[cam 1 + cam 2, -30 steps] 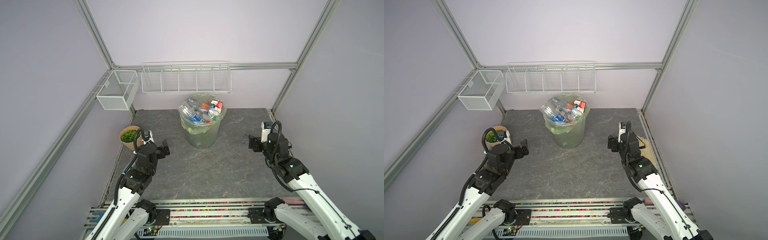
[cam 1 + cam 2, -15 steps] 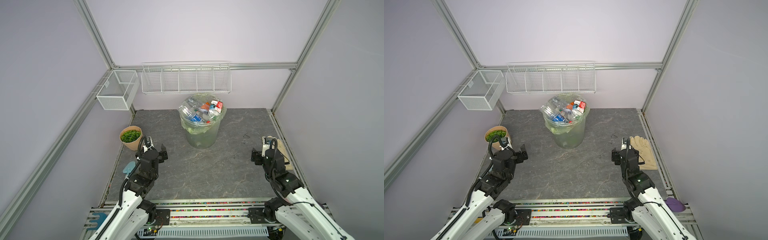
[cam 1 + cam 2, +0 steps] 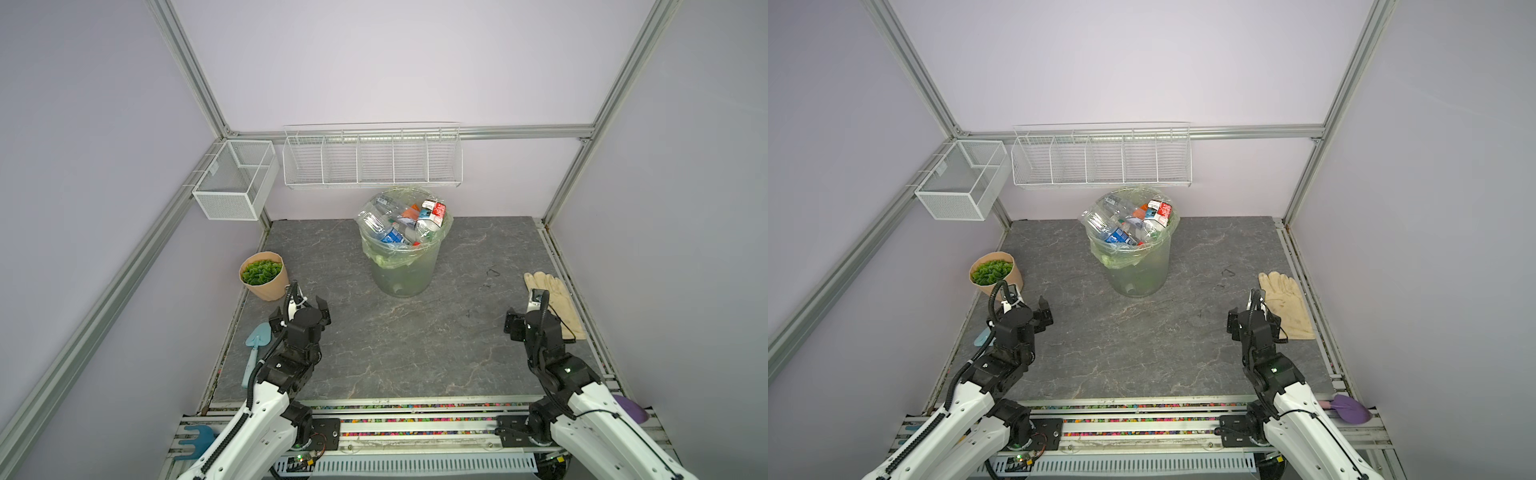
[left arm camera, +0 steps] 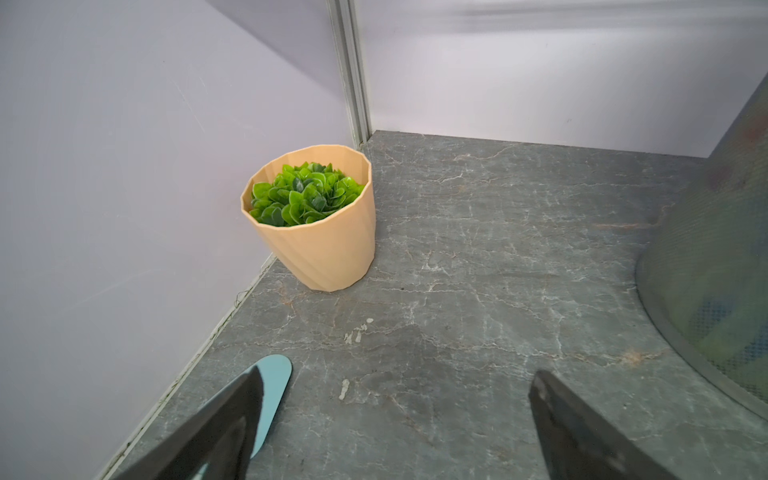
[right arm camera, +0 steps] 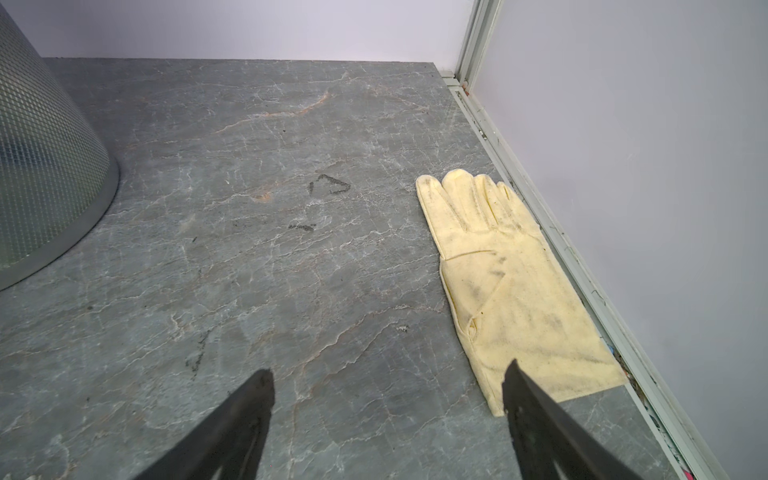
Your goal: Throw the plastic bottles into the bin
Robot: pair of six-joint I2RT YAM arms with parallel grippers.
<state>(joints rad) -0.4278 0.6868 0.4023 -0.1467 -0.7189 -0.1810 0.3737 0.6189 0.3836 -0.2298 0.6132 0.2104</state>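
Above tabletop (image 3: 395, 353), both tools (image 4: 399, 376) (image 5: 388, 370) spread, empty

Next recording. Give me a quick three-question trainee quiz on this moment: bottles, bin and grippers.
1. True or false: some plastic bottles lie on the table outside the bin.
2. What lies on the table near the right gripper? A: glove. B: sponge. C: cup.
3. Fill in: the left gripper holds nothing and its jaws stand ____.

Key: 1 false, every bottle in view is in the bin. 2 A. 3 open.
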